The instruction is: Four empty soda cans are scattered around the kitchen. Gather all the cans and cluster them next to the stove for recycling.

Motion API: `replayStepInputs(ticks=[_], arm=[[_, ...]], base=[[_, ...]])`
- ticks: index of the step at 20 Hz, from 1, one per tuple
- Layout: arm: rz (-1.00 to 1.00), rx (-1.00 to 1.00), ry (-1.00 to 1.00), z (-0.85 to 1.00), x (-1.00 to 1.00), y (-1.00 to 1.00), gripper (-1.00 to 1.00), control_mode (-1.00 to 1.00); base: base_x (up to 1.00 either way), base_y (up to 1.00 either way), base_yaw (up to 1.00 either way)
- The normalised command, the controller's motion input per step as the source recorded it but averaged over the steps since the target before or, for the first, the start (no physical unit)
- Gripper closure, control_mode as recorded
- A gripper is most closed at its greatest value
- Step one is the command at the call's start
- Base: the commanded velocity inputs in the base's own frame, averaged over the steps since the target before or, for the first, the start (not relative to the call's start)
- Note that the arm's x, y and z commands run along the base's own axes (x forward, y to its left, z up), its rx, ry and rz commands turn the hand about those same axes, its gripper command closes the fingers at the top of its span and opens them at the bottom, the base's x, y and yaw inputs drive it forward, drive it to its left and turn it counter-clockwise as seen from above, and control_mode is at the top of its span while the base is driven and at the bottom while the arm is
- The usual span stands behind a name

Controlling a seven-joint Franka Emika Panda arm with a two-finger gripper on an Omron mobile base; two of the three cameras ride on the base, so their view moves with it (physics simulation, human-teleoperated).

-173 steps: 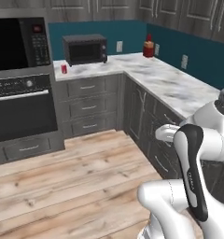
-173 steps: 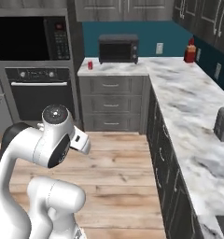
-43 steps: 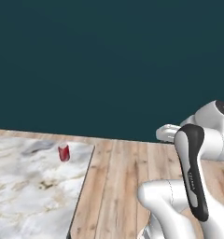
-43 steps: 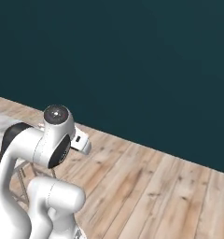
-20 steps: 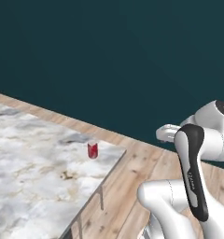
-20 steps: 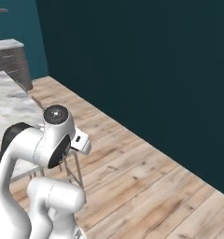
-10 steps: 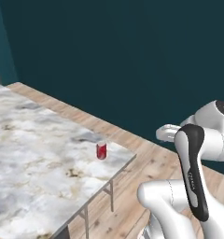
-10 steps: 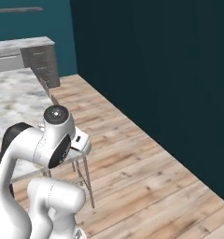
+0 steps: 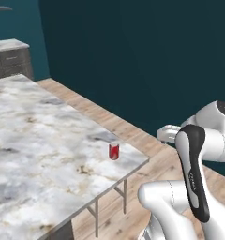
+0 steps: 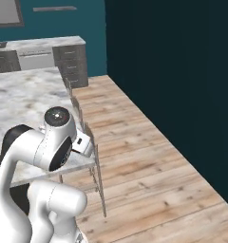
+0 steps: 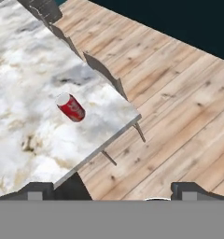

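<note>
One red soda can (image 9: 114,151) with a silver top stands upright near the corner of a marble island counter (image 9: 39,140). In the hand view the same soda can (image 11: 72,107) lies above and left of centre, close to the counter (image 11: 30,70) edge. My gripper (image 11: 116,190) is open, its two dark fingertips (image 11: 39,189) wide apart with nothing between them, well short of the can and over the counter corner and the wooden floor. The stove is out of view.
Metal stools (image 11: 104,70) are tucked along the island's side next to the can, also seen as stools (image 10: 94,156) beside my arm. A dark teal wall (image 9: 147,56) runs behind. Grey cabinets (image 10: 68,59) stand far back. Wooden floor (image 10: 149,161) lies open to the right.
The whole picture has shifted as the base turned and drove: the island and the can now sit further right. The gripper stays open and the arm keeps its pose.
</note>
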Motion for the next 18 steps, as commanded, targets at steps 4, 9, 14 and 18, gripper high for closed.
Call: replayStepInputs(ticks=[4,9,14,18], arm=[[0.0,0.0,0.0,0.0,0.0,0.0,-1.0,1.0],[0.0,0.0,0.0,0.0,0.0,0.0,-1.0,1.0],[0.0,0.0,0.0,0.0,0.0,0.0,-1.0,1.0],[0.05,0.0,0.0,-0.01,0.0,-0.07,-1.0,-1.0]], base=[[0.45,-0.07,0.3],[0.39,-0.03,0.26],[0.03,-0.11,0.15],[0.0,-0.07,0.06]])
